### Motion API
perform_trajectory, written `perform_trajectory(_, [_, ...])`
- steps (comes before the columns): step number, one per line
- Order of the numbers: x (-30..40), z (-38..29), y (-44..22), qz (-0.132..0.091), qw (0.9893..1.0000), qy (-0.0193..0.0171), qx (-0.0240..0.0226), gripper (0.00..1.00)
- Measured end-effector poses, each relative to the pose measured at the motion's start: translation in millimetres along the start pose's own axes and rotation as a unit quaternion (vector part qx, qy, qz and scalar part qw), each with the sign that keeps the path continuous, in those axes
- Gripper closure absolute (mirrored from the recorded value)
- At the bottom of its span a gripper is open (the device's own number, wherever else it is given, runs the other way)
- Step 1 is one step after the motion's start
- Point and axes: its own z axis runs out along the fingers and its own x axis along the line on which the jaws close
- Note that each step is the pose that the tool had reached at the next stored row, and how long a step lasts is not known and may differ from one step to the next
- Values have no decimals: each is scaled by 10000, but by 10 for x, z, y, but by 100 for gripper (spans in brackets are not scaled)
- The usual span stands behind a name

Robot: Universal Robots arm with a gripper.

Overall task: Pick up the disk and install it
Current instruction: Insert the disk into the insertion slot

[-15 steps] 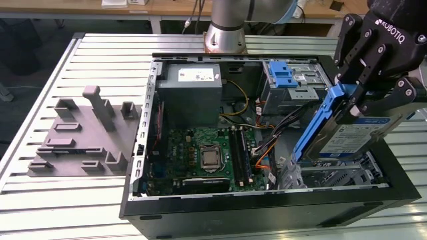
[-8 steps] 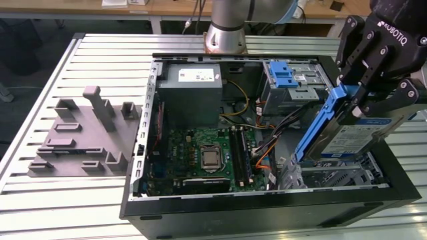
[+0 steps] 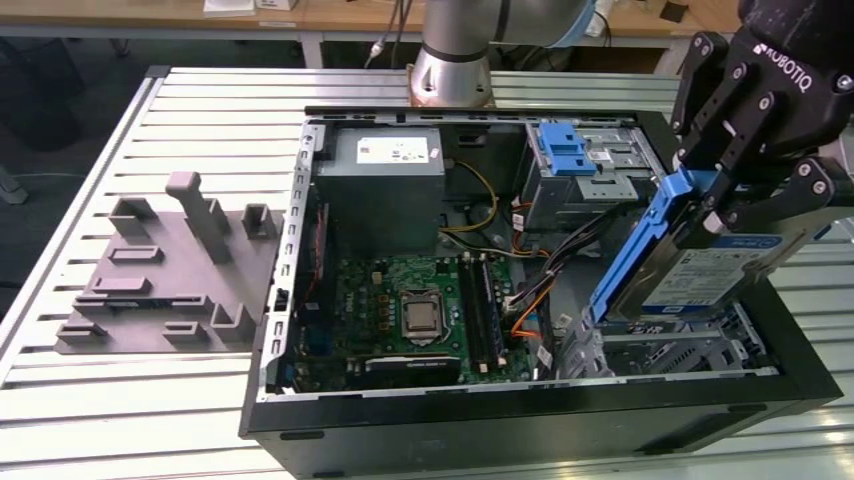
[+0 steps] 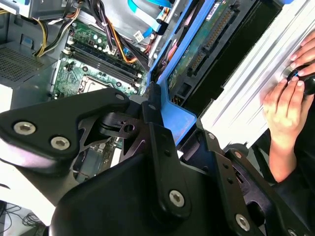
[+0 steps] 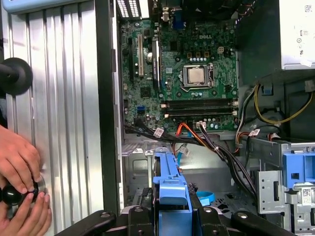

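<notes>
1. Fingers [image 3: 705,228] clamped tight on disk [image 3: 714,275], gripping its blue bracket.
2. Disk tilted, in air over open PC case [image 3: 534,420], exterior view's right, above metal drive cage [image 3: 681,350].
3. Person's hand [image 5: 19,160] on desk [image 5: 64,98] beside case.

The fingers [image 3: 781,205] hide the upper part of the disk [image 3: 714,280].

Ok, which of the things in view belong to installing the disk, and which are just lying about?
Job: the disk, gripped by the hand; the open computer case under it.

Lying about: the grey fixture block on the table at the exterior view's left; a person's hands on a black knob outside the case.
</notes>
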Motion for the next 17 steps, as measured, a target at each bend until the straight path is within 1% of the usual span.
perform_trajectory(17, [-3, 78, -28, -1, 10000, 1, 0, 64])
